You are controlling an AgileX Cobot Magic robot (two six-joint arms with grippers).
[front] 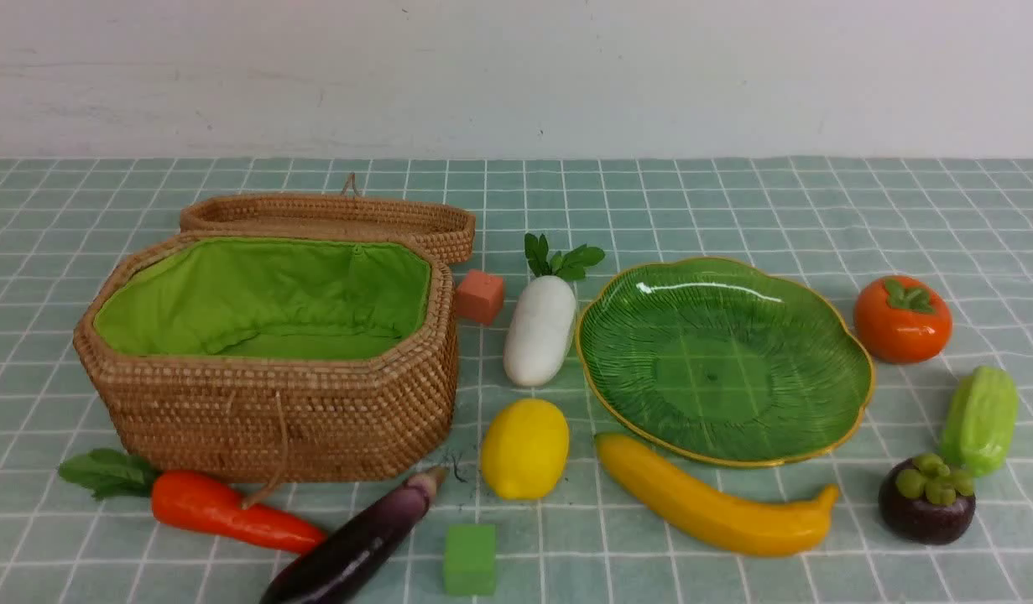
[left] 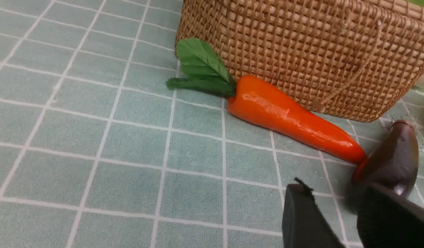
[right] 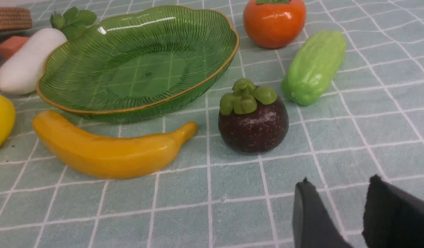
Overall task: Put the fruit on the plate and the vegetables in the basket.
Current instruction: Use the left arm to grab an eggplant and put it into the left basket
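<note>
The left gripper hangs low over the checked tablecloth, its two dark fingers apart with nothing between them. Just past one finger lies the purple eggplant, its length running away from the gripper toward the wicker basket. The carrot lies along the basket's front wall, its tip meeting the eggplant.

The right gripper is also parted and empty. Straight ahead of it sits the round mangosteen, between the banana and the green gourd. The empty green plate lies just beyond.

The left arm looks nearer the basket and its vegetables, and the right arm nearer the plate. Nothing has been sorted yet.
</note>
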